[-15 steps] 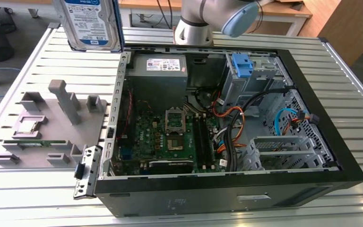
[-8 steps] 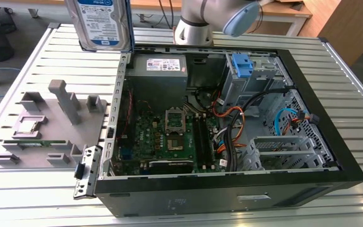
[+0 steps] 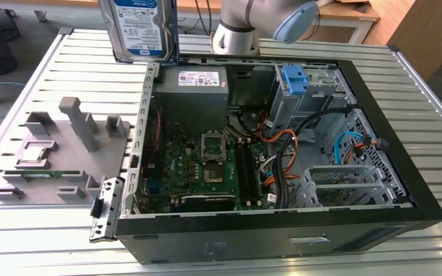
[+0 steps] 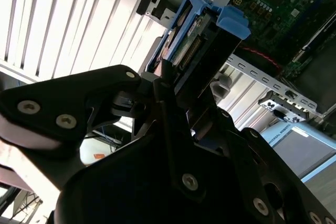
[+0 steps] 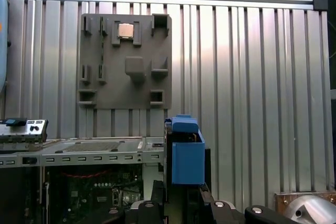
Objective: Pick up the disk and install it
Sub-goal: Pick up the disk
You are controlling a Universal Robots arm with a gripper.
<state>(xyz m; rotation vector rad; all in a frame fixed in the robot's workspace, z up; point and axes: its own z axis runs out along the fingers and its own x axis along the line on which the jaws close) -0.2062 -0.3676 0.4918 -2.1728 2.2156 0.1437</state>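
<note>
While the black two-finger gripper (image 4: 184,85) pinches it from both flat sides, the disk (image 3: 143,29), a flat silver hard drive with a white-and-blue label and a blue plastic bracket (image 4: 231,22) on its edges, hangs upright in the air, clear of every surface. Fingers (image 4: 161,93) pressed on the drive, no gap showing in the second wrist view. Connector edge of the drive faces that camera. In the first wrist view the bracket (image 5: 186,153) sticks out past the fingertips.

Below the gripper, past the drive's far end: the side rim of the open black desktop computer case (image 3: 229,247) and the grey power supply box with a white sticker (image 3: 194,98) in the case corner. Deeper in the case, farther from the gripper: green motherboard (image 3: 198,167), orange and black cables, a blue plastic clip (image 3: 296,77) on the silver drive bay, and a perforated silver drive cage (image 3: 344,175) at the case side away from the gripper.

Case lies on a ribbed aluminium table (image 3: 75,63). On the table beside the case, lower than the gripper and well apart from it, sits a grey moulded fixture tray (image 3: 67,158) with upright posts. A small square silver processor chip (image 5: 125,30) rests in one tray pocket. White robot arm (image 3: 240,23) rises behind the case, just beside the held drive in the exterior view.
</note>
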